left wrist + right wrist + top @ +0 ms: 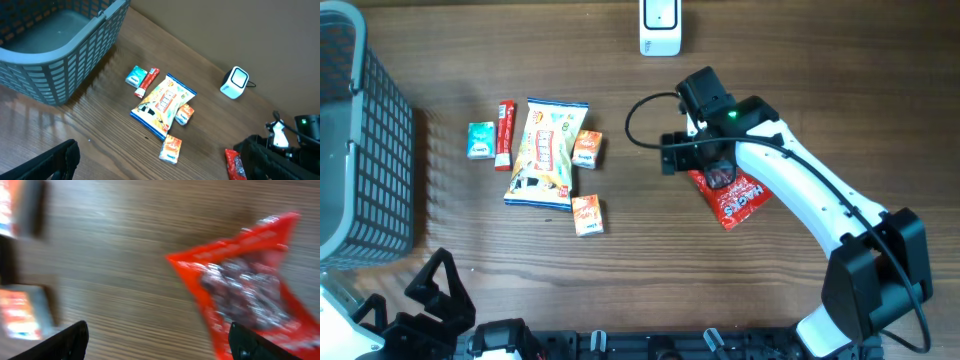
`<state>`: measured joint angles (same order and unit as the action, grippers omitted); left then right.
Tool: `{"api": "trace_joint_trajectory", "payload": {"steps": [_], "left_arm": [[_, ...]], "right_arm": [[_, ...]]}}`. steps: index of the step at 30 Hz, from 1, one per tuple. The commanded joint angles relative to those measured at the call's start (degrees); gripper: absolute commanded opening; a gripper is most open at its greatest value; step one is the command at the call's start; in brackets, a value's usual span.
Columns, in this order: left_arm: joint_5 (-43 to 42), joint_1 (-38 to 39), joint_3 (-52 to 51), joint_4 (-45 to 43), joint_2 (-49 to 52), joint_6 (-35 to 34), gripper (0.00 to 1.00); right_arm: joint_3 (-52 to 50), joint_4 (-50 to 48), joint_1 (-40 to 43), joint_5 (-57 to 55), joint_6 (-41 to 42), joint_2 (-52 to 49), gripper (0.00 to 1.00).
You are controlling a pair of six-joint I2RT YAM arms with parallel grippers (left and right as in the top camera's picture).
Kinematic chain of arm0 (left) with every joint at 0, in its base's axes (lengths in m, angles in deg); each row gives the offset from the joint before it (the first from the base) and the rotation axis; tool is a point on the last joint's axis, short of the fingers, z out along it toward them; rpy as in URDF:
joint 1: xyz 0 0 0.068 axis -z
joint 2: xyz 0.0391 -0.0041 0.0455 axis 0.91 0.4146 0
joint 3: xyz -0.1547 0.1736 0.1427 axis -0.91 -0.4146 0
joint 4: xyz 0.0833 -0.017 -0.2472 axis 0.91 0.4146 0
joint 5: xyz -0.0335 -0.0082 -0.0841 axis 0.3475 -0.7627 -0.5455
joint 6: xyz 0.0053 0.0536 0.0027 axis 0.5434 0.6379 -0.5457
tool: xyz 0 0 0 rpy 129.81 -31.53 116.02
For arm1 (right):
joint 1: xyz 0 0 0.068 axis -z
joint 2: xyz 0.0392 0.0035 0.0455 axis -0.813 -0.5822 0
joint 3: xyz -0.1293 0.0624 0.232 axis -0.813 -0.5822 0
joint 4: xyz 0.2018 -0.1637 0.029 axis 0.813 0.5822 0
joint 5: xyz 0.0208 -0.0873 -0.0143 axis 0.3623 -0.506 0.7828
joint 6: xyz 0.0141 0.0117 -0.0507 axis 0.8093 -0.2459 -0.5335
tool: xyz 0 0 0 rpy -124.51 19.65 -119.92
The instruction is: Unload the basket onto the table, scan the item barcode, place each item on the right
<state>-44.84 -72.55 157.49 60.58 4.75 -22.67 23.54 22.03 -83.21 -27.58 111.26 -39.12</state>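
Your right pincer stood wide, holding nothing. The red snack packet lay on the tabletop just ahead of it, offset toward one finger. Risk: closing from there could catch only a corner, so the glossy packet might slip or crumple, and its barcode might never face the scanner beyond the pincer. Left pincer was wide, empty, well apart.

My overhead view is bright, even and sharp; the basket throws only a soft shadow rightward onto the worktop. My left wrist view is crisp, with a pale sheen on the wood beside the basket. My right wrist view is smeared with blur: the red packet is streaked and its foil glints.
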Motion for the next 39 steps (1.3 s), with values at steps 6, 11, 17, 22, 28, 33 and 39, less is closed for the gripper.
{"api": "trace_joint_trajectory", "payload": {"steps": [6, 11, 17, 22, 28, 33, 39], "left_arm": [[-0.66, -0.22, 0.24, -0.15, 0.02, -0.02, 1.00], [-0.66, -0.20, 0.24, -0.15, 0.02, -0.02, 1.00], [-0.66, -0.20, 0.24, -0.15, 0.02, -0.02, 1.00], [-0.66, -0.22, 0.24, -0.15, 0.02, -0.02, 1.00], [-0.66, -0.22, 0.24, -0.15, 0.02, -0.02, 1.00], [-0.66, -0.22, 0.24, -0.15, 0.02, -0.02, 1.00], [-0.66, -0.22, 0.24, -0.15, 0.02, -0.02, 1.00]], "right_arm": [[-2.36, -2.12, -4.37, -18.58, -1.25, -3.39, 0.89], [-2.40, -2.40, -8.00, -25.81, 0.13, -6.12, 0.90], [-2.43, -1.33, -9.09, -31.95, 0.35, -11.13, 0.90], [-2.43, -0.90, -9.09, -33.73, 0.31, -14.60, 0.91], [-2.43, -1.18, -9.03, -33.77, 1.73, -15.43, 0.92], [-2.43, -3.06, -8.94, -35.04, 1.73, -15.43, 0.93], [-2.47, -4.22, -8.59, -37.42, 1.84, -16.90, 0.93]]}}
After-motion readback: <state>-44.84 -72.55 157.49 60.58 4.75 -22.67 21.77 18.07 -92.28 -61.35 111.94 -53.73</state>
